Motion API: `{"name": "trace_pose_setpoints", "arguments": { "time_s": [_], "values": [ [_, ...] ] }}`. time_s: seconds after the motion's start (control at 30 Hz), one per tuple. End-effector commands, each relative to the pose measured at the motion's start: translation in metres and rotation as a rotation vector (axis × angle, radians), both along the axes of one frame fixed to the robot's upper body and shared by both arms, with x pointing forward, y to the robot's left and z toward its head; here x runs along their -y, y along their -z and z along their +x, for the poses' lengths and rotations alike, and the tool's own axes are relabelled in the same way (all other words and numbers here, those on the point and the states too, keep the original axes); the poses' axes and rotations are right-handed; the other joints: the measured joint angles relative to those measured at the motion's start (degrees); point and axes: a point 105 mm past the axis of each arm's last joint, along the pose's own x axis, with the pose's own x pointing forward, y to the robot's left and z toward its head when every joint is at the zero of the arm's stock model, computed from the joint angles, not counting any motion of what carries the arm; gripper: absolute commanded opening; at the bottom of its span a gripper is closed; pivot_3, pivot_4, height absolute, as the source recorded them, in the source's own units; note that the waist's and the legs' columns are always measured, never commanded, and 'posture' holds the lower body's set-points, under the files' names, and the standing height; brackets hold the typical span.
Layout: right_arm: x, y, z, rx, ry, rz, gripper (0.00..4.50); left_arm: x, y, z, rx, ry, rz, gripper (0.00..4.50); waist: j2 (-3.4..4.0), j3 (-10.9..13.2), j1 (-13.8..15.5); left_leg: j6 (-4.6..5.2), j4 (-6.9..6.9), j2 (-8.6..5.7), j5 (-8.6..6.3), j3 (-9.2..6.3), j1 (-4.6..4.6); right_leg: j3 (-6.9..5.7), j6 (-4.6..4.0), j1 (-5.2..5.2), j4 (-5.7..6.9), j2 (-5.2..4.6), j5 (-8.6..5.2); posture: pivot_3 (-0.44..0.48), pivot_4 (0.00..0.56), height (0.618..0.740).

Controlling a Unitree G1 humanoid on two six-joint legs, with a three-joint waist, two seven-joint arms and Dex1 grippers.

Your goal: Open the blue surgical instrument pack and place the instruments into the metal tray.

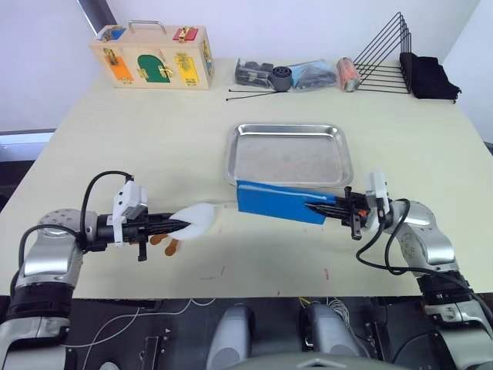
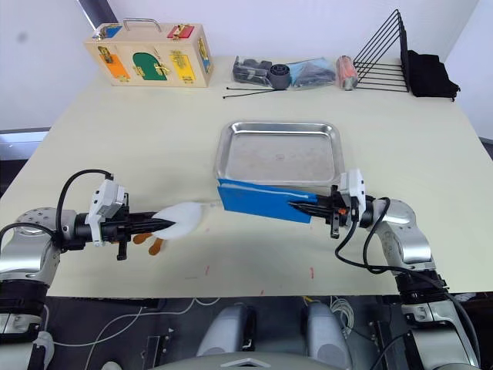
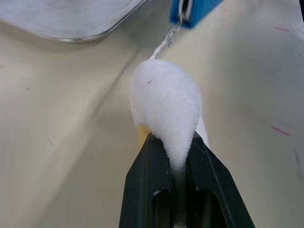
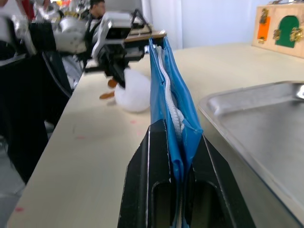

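Beside metal tray [image 1: 289, 131], right claw [image 1: 320, 206] pinching blue pack [image 1: 277, 200] — print unreadable

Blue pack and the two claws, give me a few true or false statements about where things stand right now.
1. The right claw is shut on the blue pack. True.
2. The metal tray holds scissors and forceps. False: no instruments lie in it.
3. The left claw grips the white plush charm. True.
4. The blue pack lies flat inside the tray. False: it is held up at the tray's near rim.
5. The wooden latch box stands at the far left of the table. True.
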Motion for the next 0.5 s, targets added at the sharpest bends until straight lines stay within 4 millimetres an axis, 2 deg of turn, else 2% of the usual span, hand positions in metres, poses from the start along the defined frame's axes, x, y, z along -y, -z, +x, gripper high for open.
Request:
{"name": "trace_pose_setpoints", "arguments": {
  "time_s": [0.03, 0.07, 0.17, 0.27, 0.3, 0.37, 0.43, 0.5],
  "values": [
    [0.0, -0.007, 0.0, 0.067, -0.017, -0.003, 0.0, -0.007, -0.006, -0.002, -0.012, 0.003, 0.038, 1.11, 0.0, 0.0, 0.1, 0.0, 0.0, 0.0, 0.0, 0.0, 0.0, 0.0, 0.0, 0.0, 0.0, 0.0, 0.0, 0.0, 0.15, 0.74],
    [0.0, -0.005, 0.0, 0.068, -0.019, -0.007, 0.0, -0.009, -0.005, -0.002, -0.02, 0.0, 0.041, 1.62, 0.0, 0.0, 0.11, 0.0, 0.0, 0.0, 0.0, 0.0, 0.0, 0.0, 0.0, 0.0, 0.0, -0.01, 0.0, 0.0, 0.15, 0.74],
    [-0.002, -0.002, -0.001, 0.069, -0.027, -0.016, 0.0, -0.017, -0.007, -0.002, -0.032, -0.016, 0.055, 2.71, 0.0, 0.0, 0.09, 0.0, 0.0, 0.0, 0.0, 0.0, 0.0, 0.0, 0.0, 0.0, 0.0, -0.01, 0.0, 0.0, 0.15, 0.74],
    [-0.003, 0.0, -0.002, 0.067, -0.03, -0.019, 0.0, -0.023, -0.017, 0.0, -0.027, -0.028, 0.05, 4.23, 0.0, 0.0, 0.14, 0.0, 0.0, 0.0, 0.0, 0.0, 0.0, -0.01, 0.0, 0.0, 0.0, 0.0, 0.0, 0.0, 0.15, 0.74],
    [-0.003, 0.0, -0.002, 0.067, -0.031, -0.02, 0.0, -0.024, -0.021, 0.002, -0.023, -0.031, 0.038, 4.38, 0.0, 0.0, 0.17, 0.0, 0.0, 0.0, 0.0, 0.0, 0.0, -0.01, 0.0, 0.0, 0.0, -0.01, 0.0, 0.0, 0.15, 0.74],
    [-0.004, -0.001, -0.002, 0.07, -0.035, -0.017, 0.0, -0.023, -0.038, 0.009, 0.02, -0.032, -0.015, 4.38, -0.02, 0.01, 0.3, 0.0, 0.0, 0.0, 0.0, 0.01, -0.01, -0.01, 0.0, 0.0, -0.01, -0.01, 0.0, 0.0, 0.15, 0.74],
    [-0.005, -0.002, -0.002, 0.073, -0.04, -0.008, 0.0, -0.016, -0.062, 0.019, 0.082, -0.048, -0.139, 4.38, -0.07, 0.04, 0.38, 0.0, 0.02, 0.0, 0.0, -0.03, -0.04, -0.06, 0.0, 0.01, -0.01, -0.01, 0.0, 0.0, 0.15, 0.74],
    [-0.005, -0.002, -0.002, 0.073, -0.043, -0.006, 0.0, -0.009, -0.074, 0.023, 0.106, -0.04, -0.204, 4.38, -0.08, 0.04, 0.28, 0.0, 0.04, -0.01, 0.0, -0.03, -0.07, -0.07, 0.0, 0.01, -0.01, -0.03, 0.0, 0.0, 0.15, 0.74]
  ]
}}
